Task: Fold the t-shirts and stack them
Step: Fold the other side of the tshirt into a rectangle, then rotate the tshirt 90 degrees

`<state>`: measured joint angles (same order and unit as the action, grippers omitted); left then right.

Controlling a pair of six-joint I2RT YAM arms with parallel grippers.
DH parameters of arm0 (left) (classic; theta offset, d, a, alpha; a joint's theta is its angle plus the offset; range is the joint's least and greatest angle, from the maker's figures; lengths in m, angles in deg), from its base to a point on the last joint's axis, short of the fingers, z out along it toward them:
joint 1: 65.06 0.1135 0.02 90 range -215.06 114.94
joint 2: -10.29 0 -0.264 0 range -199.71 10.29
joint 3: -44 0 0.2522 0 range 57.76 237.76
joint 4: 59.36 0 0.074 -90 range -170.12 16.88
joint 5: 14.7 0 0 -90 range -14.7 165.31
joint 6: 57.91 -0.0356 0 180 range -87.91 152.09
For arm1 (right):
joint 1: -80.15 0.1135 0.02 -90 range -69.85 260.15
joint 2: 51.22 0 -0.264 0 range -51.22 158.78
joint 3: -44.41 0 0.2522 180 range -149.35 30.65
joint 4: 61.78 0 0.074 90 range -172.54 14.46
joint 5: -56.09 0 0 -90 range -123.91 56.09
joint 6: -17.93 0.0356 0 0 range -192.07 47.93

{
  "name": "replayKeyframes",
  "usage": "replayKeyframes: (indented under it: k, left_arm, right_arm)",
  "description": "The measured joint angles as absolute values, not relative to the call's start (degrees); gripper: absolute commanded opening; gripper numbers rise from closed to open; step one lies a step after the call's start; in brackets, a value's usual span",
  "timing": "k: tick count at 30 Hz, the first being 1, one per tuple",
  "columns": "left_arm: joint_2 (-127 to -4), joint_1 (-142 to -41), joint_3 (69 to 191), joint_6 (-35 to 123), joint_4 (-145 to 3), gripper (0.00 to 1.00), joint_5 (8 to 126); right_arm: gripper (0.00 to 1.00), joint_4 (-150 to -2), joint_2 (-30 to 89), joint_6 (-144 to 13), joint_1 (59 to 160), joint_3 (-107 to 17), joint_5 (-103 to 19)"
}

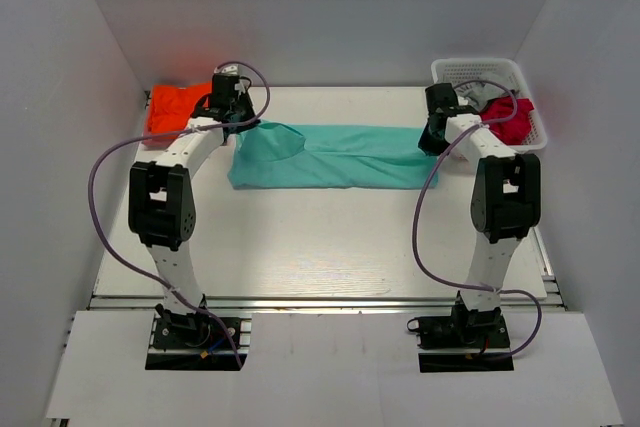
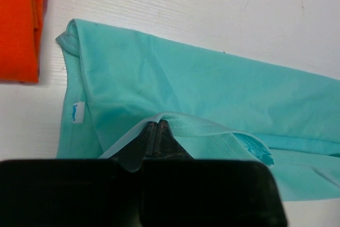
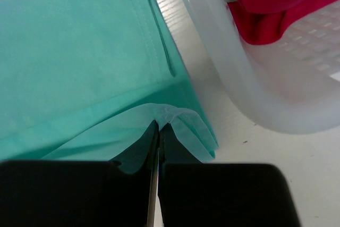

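Observation:
A mint-teal t-shirt (image 1: 330,157) lies folded lengthwise in a long strip across the back of the table. My left gripper (image 1: 238,125) is shut on the shirt's left end; in the left wrist view the gripper (image 2: 156,126) pinches a raised edge of the teal t-shirt (image 2: 202,83). My right gripper (image 1: 432,142) is shut on the right end; in the right wrist view the gripper (image 3: 160,125) pinches a lifted hem corner of the teal t-shirt (image 3: 79,51). An orange t-shirt (image 1: 172,107) lies folded at the back left, also in the left wrist view as the orange t-shirt (image 2: 18,25).
A white plastic basket (image 1: 490,72) stands at the back right with a red garment (image 1: 512,117) in it, close beside my right gripper; its wall (image 3: 239,89) shows in the right wrist view. White walls enclose the table on three sides.

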<state>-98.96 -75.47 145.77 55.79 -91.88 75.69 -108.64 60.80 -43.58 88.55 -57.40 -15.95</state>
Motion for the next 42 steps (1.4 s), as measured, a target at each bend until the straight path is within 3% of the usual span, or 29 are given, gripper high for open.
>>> replayKeyframes:
  k: [4,5,7,8,9,10,12,25,31,42]
  left_arm:
    - [-104.55,-75.23,150.56,55.64,-92.39,0.0,75.32]
    - [-106.24,-75.19,152.28,55.92,-93.15,0.07,75.62]
    - [-109.63,-75.06,155.63,56.47,-94.81,0.28,76.56]
    - [-111.24,-74.95,157.53,56.86,-96.23,0.42,76.98]
    - [-112.75,-74.86,159.36,57.34,-97.46,0.75,77.85]
    - [-114.11,-74.66,161.11,57.5,-98.7,0.88,78.51]
    - [-115.55,-74.25,163.32,58.07,-100.3,1.0,79.4]
    - [-111.16,-74.97,159.21,55.99,-98.09,1.0,74.16]
    - [-107.59,-76.78,151.02,55.49,-95.25,1.0,69.2]
    - [-117.76,-77.26,155.96,57.87,-96.61,1.0,67.36]
  right_arm:
    - [0.08,-108.66,63.97,-43.51,88.42,-60.72,-16.15]
    - [0.16,-108.62,64.87,-43.45,88.4,-61.58,-16.21]
    - [0.27,-109.01,66.4,-43.32,88.38,-63.04,-16.23]
    - [0.42,-109.1,67.17,-43.3,88.38,-63.8,-16.19]
    - [0.46,-109.19,67.67,-43.06,88.38,-64.44,-16.1]
    - [0.5,-109.41,68.15,-43.23,88.38,-65.2,-16.02]
    - [0.61,-109.82,68.24,-43.51,88.38,-66.1,-16.02]
    - [0.8,-108.9,65.22,-48.54,89.54,-66.62,-24.23]
    - [0.82,-105.45,61.88,-49.5,91.26,-61.29,-29.41]
    - [0.9,-100.9,73.7,-51.93,91.26,-64.61,-32.71]
